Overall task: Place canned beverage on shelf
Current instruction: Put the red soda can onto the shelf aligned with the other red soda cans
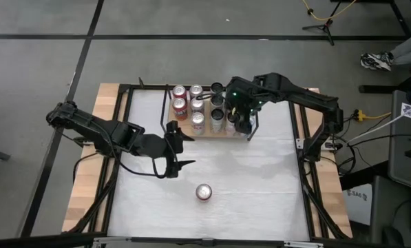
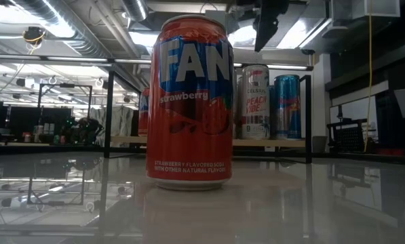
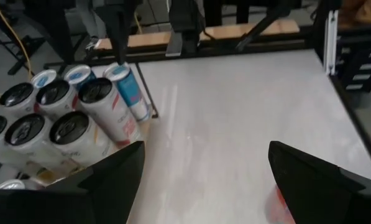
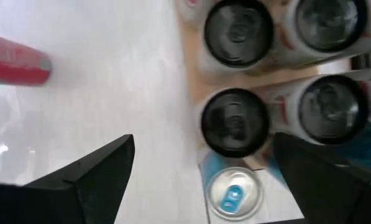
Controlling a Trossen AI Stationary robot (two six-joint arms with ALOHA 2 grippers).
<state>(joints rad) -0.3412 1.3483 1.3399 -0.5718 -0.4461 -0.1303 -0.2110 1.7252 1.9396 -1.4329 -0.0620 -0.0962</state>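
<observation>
The red can (image 1: 204, 192) stands alone on the counter (image 1: 260, 179), well away from the shelf (image 1: 222, 133). The left gripper (image 1: 181, 150), open, must go grab it. The right gripper (image 1: 245, 124) hangs open over the shelf.

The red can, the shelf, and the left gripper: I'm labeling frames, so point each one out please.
red can (image 1: 204, 192), high view, its top.
shelf (image 2: 270, 142), low view, front edge of the board.
left gripper (image 1: 186, 150), high view, between its open fingertips.
</observation>
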